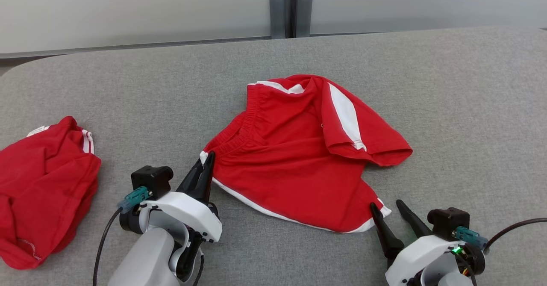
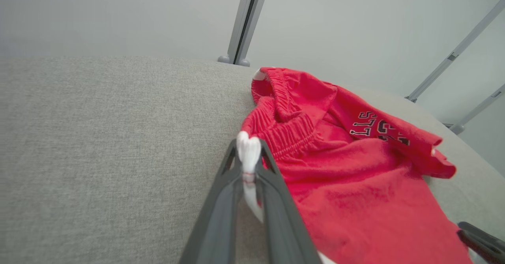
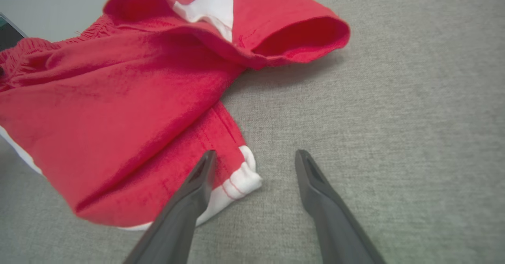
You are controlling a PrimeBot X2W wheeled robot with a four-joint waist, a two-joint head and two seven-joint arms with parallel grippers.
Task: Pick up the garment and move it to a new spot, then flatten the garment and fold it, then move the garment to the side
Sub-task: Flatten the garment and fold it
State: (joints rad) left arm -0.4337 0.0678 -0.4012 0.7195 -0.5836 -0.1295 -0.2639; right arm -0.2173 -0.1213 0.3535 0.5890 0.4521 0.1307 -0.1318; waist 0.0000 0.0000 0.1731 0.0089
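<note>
Here we are at the corners. The garment (image 1: 290, 166), a pair of red shorts with white trim, lies mid-table on the grey, felt-like table (image 1: 470, 106), rumpled rather than flat. The left gripper (image 1: 208, 160) is clamped shut on the white corner (image 2: 248, 147) at the near end of the waistband (image 2: 288, 135); from its wrist view you can see that little tab of trim squeezed between the dark fingers. The right gripper (image 1: 384, 204) stands wide open, one finger to the left of the white hem corner (image 3: 242, 181) of the near leg, the other out on bare table.

I'd call this the flattening step, only half gripped. Next, the right gripper needs to close on the hem between its fingers, and then both arms draw apart to stretch the cloth.

It's soft jersey, gathered and ribbed at the elastic waist. The far leg (image 1: 363, 136) is flopped over itself, its opening gaping, with dark lettering (image 2: 375, 128) showing. A second red garment (image 1: 42, 183) lies heaped at the left.
</note>
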